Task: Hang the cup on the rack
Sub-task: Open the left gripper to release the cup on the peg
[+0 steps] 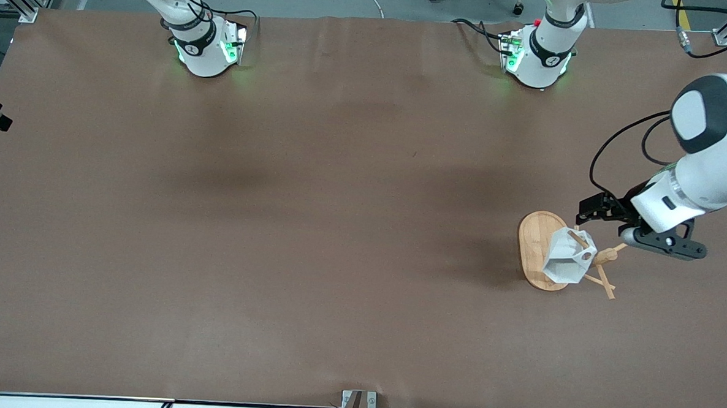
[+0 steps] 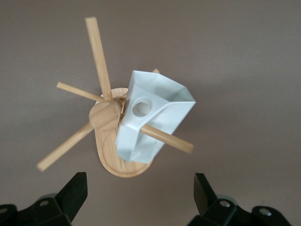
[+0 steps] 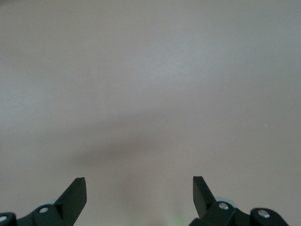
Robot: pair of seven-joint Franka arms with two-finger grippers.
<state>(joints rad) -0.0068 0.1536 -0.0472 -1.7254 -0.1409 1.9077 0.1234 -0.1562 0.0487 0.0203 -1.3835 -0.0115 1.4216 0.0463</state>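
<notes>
Table (image 1: 313,226) surface under the right arm is bare brown; the right gripper (image 3: 139,197) waits above it with its jaws spread and nothing between them. Toward the left arm's end of the table stands the rack (image 1: 536,248), oval base flat on the surface, pegs angling out from the central post. The cup (image 1: 568,256) hangs on the rack: in the left wrist view one peg (image 2: 164,138) passes through the handle hole of the cup (image 2: 150,117), and the body tilts over the base. The left gripper (image 2: 139,197) is released, jaws wide, clear of the cup and hovering just beside the rack. Judged from this, the hang is complete and only withdrawal remains. Risks: a sideways retreat could brush a fingertip (image 2: 75,190) against a protruding peg and topple the light rack; the cup sits partway along its peg, so any jolt could slide it off the tip. A straight lift away from the rack avoids both.
</notes>
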